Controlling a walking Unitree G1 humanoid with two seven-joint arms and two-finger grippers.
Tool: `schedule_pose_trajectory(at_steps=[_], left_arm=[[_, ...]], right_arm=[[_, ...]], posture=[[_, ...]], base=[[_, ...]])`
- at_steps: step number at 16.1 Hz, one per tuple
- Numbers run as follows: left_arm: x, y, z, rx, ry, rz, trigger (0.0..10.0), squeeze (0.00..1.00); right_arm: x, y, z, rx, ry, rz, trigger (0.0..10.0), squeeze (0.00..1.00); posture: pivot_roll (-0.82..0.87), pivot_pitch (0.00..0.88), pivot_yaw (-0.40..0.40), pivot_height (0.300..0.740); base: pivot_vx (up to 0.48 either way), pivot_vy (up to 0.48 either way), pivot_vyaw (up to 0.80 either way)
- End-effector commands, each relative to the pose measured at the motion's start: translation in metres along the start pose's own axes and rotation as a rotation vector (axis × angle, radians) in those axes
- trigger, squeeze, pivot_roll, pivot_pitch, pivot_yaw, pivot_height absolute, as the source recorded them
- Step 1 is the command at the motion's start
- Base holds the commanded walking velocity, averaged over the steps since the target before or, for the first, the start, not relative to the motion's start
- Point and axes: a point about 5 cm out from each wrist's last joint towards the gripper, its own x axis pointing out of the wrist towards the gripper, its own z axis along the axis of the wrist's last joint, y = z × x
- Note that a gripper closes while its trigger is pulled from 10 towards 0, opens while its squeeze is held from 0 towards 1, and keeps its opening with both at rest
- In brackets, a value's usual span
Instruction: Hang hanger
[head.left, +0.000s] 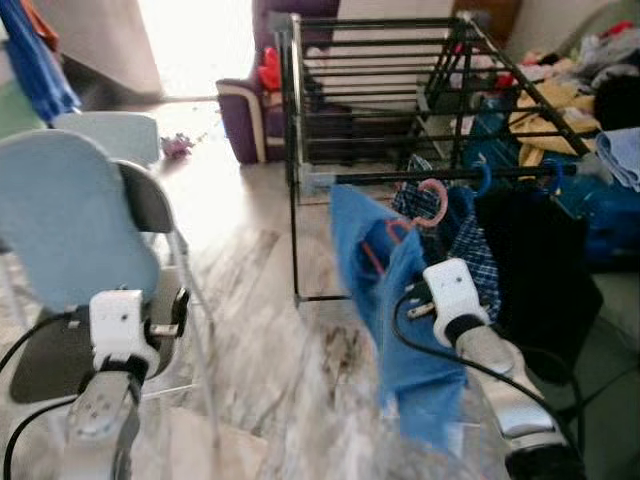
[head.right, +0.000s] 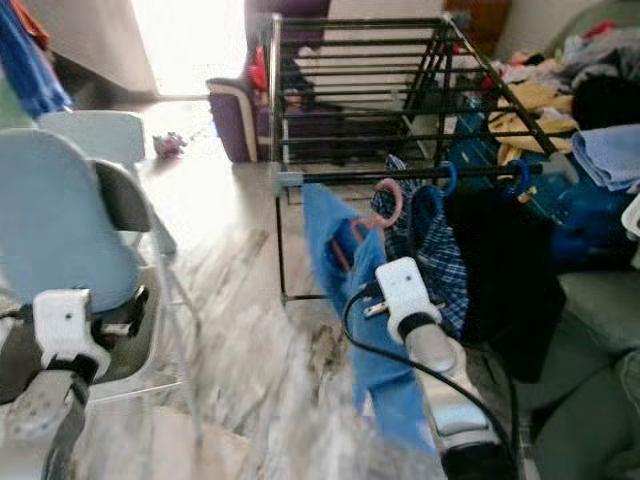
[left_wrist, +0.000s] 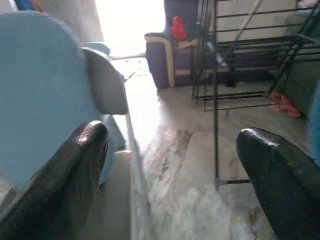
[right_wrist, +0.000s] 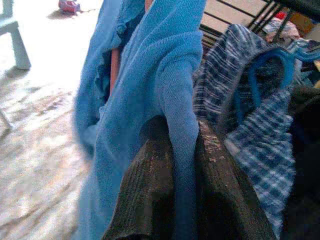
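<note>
Floor (head.left: 270, 330): pale marbled tile, glare from a bright doorway (head.left: 195, 40) at rear. Light-blue chair (head.left: 75, 215) at left. Purple sofa (head.left: 250, 115) by the doorway. Loose clothes pile (head.left: 585, 95) at right, colours mixed.

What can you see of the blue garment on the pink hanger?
The blue garment is a soft, knit-looking light blue top draped on a pink hanger, whose hook sits at the black rail of the drying rack. It hangs long and crumpled toward the floor, beside a plaid shirt. The right claw is shut on a fold of its fabric.
</note>
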Motion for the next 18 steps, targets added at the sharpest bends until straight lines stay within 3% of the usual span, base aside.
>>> schedule_pose_trajectory(at_steps=[1,5,8,16,18], left_arm=[[-0.002,-0.005,-0.005,-0.013,0.029,-0.014,10.0,0.00],[-0.006,-0.008,-0.018,-0.008,0.089,-0.040,10.0,0.00],[0.001,-0.005,-0.017,-0.025,0.105,-0.013,10.0,0.00],[0.001,-0.003,-0.022,-0.015,0.129,-0.024,10.0,0.00],[0.001,-0.004,-0.019,-0.018,0.094,-0.023,10.0,0.00]], right_arm=[[0.000,-0.006,0.005,-0.007,-0.023,-0.018,10.0,0.00],[0.003,0.001,0.004,0.012,-0.017,0.014,10.0,0.00],[0.007,0.004,0.002,0.031,-0.007,0.029,10.0,0.00],[0.014,0.016,-0.002,0.068,0.006,0.027,10.0,0.00],[0.016,0.015,-0.002,0.069,0.009,0.015,10.0,0.00]], posture=[[-0.10,0.000,0.020,0.736],[-0.10,0.000,0.030,0.736],[-0.09,0.000,0.030,0.736],[-0.09,0.000,0.057,0.736],[-0.09,0.000,0.060,0.736]], base=[[0.428,0.000,0.00],[0.414,0.069,0.00],[0.280,0.388,0.00],[0.000,0.471,0.00],[0.000,0.000,0.00]])
